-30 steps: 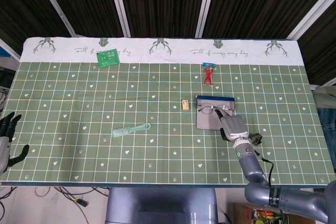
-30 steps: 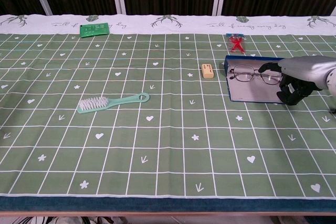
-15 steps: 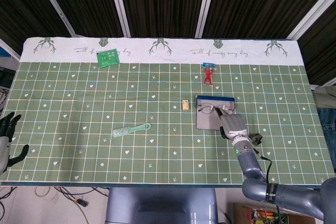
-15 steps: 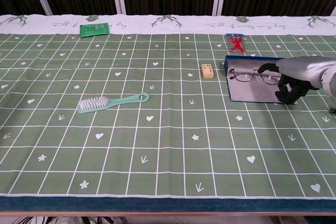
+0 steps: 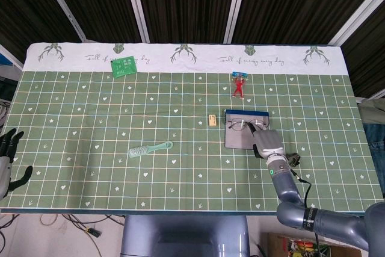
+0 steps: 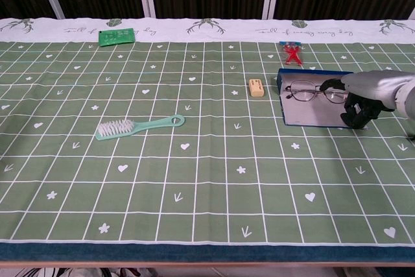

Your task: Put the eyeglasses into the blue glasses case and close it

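The blue glasses case [image 5: 231, 141] lies open right of the table's middle, its grey inside facing up and its blue rim [image 6: 310, 72] at the far side. The thin-framed eyeglasses [image 5: 239, 126] sit over the far part of the case, lenses [image 6: 300, 91] facing the robot. My right hand [image 5: 267, 143] reaches in from the case's right side and has a fingertip at the middle of the frame; the other fingers curl down by the case's right edge. My left hand [image 5: 7, 156] hangs off the table's left edge, fingers apart, holding nothing.
A beige block [image 6: 257, 87] lies just left of the case. Behind the case is a small red toy figure [image 6: 293, 53]. A mint-green brush [image 6: 139, 126] lies left of centre, and a green card [image 6: 117, 36] sits at the far left.
My right hand has crept slightly toward the far side of the case with the eyeglasses. The left hand has stayed put.
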{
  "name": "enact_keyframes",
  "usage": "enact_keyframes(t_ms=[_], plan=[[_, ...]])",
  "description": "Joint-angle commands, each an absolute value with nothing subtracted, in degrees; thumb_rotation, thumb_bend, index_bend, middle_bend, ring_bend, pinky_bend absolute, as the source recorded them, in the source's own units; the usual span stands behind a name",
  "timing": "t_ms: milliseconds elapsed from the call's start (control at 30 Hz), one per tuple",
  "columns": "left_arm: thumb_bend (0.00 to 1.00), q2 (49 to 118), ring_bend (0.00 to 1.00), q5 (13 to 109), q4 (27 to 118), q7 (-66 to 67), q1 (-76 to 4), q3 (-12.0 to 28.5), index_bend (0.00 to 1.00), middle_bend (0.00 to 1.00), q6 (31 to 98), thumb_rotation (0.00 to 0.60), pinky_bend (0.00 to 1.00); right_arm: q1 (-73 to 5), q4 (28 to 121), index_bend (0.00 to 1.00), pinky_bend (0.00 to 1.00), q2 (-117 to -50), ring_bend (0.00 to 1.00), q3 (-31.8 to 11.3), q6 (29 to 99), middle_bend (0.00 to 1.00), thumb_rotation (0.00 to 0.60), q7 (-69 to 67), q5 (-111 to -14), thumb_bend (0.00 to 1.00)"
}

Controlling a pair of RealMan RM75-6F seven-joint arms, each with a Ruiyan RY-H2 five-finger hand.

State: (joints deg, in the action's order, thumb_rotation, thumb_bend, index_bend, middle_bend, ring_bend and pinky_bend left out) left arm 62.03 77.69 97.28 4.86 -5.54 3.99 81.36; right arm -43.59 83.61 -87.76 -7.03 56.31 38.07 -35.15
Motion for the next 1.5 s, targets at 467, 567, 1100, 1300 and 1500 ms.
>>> enact_keyframes(t_ms=[467,567,1100,1300,1500], plan=[[0.36,61.97,0.0,77.67,97.37,4.81,-5.55,3.96,0.02,0.0,81.3,0.6,0.0,-45.13,81.56,0.09,0.87,-88.84,0.74,-8.11,55.34,0.7,0.6,39.02,-32.96,0.65],[0.36,61.96,0.0,77.64,97.36,4.8,-5.57,3.97,0.02,0.0,81.24,0.6,0.0,-45.59,80.99,0.09,0.87,-89.21,0.74,-8.39,55.19,0.7,0.6,39.35,-32.47,0.65],[0.36,61.69,0.0,77.43,97.41,4.6,-5.6,3.95,0.02,0.0,80.97,0.6,0.0,-47.23,77.3,0.09,0.87,-90.88,0.75,-10.25,54.77,0.7,0.6,39.73,-29.51,0.66],[0.36,61.63,0.0,77.37,97.47,4.59,-5.58,3.91,0.02,0.0,80.93,0.6,0.0,-47.24,76.25,0.09,0.87,-91.15,0.75,-10.53,54.61,0.7,0.6,39.38,-28.78,0.66],[0.36,61.59,0.0,77.33,97.46,4.59,-5.57,3.88,0.02,0.0,80.87,0.6,0.0,-46.8,77.17,0.09,0.87,-90.65,0.75,-10.54,55.04,0.7,0.6,38.69,-29.27,0.66]])
